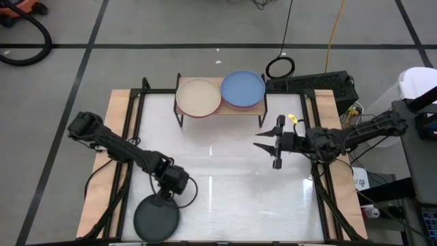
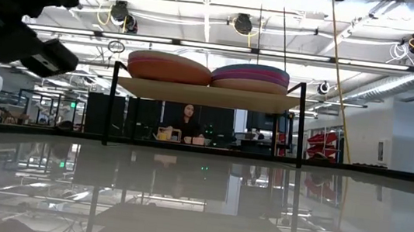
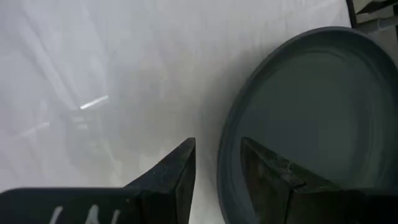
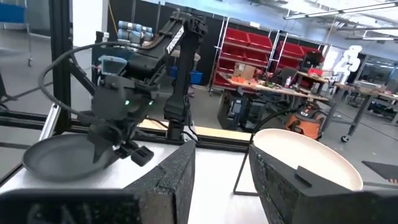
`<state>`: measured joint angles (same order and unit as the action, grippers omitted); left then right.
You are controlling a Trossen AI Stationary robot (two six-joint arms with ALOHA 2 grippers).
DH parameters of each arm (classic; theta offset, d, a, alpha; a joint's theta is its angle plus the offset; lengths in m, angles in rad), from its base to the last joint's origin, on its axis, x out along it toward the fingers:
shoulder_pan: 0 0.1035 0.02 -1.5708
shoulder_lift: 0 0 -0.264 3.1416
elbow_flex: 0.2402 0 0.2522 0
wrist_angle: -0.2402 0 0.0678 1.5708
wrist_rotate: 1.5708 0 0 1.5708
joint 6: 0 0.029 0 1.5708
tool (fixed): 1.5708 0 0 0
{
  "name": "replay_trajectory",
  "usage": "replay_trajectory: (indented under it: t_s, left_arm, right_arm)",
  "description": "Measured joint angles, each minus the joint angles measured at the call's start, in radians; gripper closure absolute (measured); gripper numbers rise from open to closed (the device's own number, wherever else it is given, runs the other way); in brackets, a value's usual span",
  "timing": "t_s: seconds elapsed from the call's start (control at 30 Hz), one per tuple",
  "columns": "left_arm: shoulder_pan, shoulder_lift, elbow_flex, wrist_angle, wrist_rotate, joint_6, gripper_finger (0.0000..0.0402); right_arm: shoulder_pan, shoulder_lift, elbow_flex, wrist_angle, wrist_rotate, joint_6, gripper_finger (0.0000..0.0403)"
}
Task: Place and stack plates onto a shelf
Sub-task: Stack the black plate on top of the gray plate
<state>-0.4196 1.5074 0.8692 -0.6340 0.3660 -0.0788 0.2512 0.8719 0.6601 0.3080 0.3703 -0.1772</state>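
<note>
On the white table (image 1: 225, 184) the left gripper (image 1: 166, 194), jaws spread astride the black plate's (image 1: 156, 220) rim, must pinch and carry it to the shelf (image 1: 225, 109); right gripper (image 1: 268, 145) waits spread.

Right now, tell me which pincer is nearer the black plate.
Left. The left pincer is at the black plate's rim, fingers astride its edge. The right pincer is open, far across the table near the shelf.
</note>
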Motion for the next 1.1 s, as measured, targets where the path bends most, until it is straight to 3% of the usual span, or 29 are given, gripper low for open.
replay_trajectory:
  t_s: [0.47, 0.57, 0.7, 0.83, 0.97, 1.1]
  left_arm:
    - [-0.008, 0.161, -0.001, 0.001, 0.071, 0.032, 0.0275]
    - [-0.007, 0.167, 0.000, 0.000, 0.070, 0.054, 0.0307]
    - [0.014, 0.162, 0.000, -0.013, 0.101, 0.044, 0.0378]
    - [0.058, 0.133, -0.001, -0.027, 0.103, 0.002, 0.0389]
    - [0.129, 0.041, 0.044, -0.092, 0.048, 0.003, 0.0391]
    - [0.232, -0.100, 0.164, -0.296, -0.218, 0.078, 0.0391]
  right_arm:
    - [0.000, -0.002, -0.014, 0.006, 0.000, -0.003, 0.0271]
    - [0.000, -0.002, -0.014, 0.002, 0.000, -0.009, 0.0271]
    - [0.000, -0.002, -0.014, 0.002, 0.000, -0.012, 0.0271]
    - [0.000, -0.002, -0.014, 0.003, 0.000, -0.019, 0.0271]
    - [0.000, -0.002, -0.013, 0.009, 0.000, -0.023, 0.0271]
    - [0.000, -0.002, -0.013, 0.013, 0.000, -0.029, 0.0271]
